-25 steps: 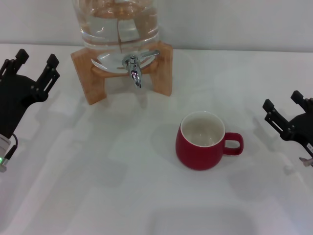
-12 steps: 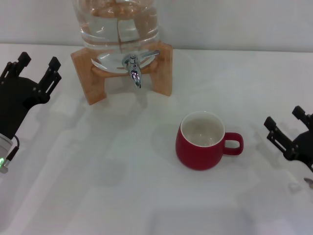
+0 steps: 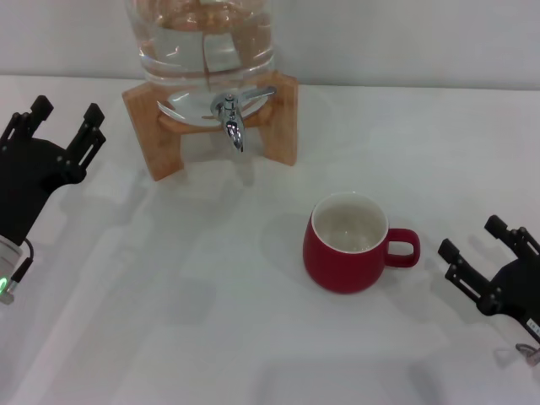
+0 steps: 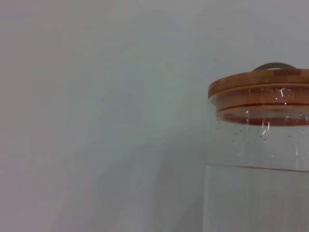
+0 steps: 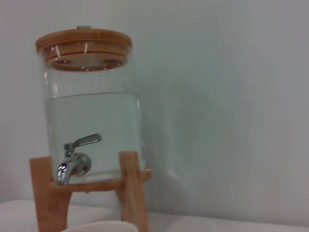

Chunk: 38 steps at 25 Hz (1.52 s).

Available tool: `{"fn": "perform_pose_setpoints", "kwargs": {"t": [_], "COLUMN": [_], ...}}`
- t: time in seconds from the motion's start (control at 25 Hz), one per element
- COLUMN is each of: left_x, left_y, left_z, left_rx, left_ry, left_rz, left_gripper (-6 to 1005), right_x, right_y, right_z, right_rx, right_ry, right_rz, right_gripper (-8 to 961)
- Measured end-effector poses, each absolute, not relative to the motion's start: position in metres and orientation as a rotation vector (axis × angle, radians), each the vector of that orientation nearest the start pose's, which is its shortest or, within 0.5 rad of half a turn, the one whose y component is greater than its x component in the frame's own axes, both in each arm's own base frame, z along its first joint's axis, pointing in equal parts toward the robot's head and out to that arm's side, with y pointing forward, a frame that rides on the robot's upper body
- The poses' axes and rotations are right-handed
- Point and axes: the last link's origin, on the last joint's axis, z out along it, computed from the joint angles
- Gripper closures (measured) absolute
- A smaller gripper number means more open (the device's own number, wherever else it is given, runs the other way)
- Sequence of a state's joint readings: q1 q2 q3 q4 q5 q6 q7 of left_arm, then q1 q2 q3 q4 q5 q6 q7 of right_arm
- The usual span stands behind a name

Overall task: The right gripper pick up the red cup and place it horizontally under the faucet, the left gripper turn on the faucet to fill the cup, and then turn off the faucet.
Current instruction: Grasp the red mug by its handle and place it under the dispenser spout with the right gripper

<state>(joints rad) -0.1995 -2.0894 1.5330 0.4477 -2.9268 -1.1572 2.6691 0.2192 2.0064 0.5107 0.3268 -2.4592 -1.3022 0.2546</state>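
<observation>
The red cup (image 3: 348, 246) stands upright on the white table, its handle pointing toward my right gripper. Its rim just shows in the right wrist view (image 5: 99, 227). The chrome faucet (image 3: 230, 116) sticks out of the glass water jar (image 3: 202, 38) on its wooden stand (image 3: 283, 118), behind and left of the cup; it also shows in the right wrist view (image 5: 72, 162). My right gripper (image 3: 481, 253) is open and empty, low at the right edge, a short way from the handle. My left gripper (image 3: 57, 122) is open and empty, left of the stand.
The white table (image 3: 211, 321) runs back to a pale wall. The jar with its wooden lid fills part of the left wrist view (image 4: 260, 159) and stands tall in the right wrist view (image 5: 89, 101).
My right gripper has moved down and toward the near edge, turning its fingers more toward the cup. My left gripper has barely moved. The cup stands where it was.
</observation>
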Motion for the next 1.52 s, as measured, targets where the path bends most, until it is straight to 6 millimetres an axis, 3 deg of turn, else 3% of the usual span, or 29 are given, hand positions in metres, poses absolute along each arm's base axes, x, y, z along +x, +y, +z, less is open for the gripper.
{"fn": "perform_pose_setpoints", "kwargs": {"t": [0.48, 1.52], "left_x": [-0.319, -0.317], "left_y": [0.301, 0.297], "left_z": [0.004, 0.002], "left_rx": [-1.703, -1.709], "left_ry": [-0.529, -0.519], "left_rz": [-0.903, -0.913], "left_gripper": [243, 243], "right_x": [0.321, 0.315], "right_y": [0.237, 0.259], "right_z": [-0.067, -0.079], "right_rx": [-2.023, -2.074], "right_ry": [0.565, 0.571], "right_rz": [0.815, 0.742], "right_gripper": [156, 157]}}
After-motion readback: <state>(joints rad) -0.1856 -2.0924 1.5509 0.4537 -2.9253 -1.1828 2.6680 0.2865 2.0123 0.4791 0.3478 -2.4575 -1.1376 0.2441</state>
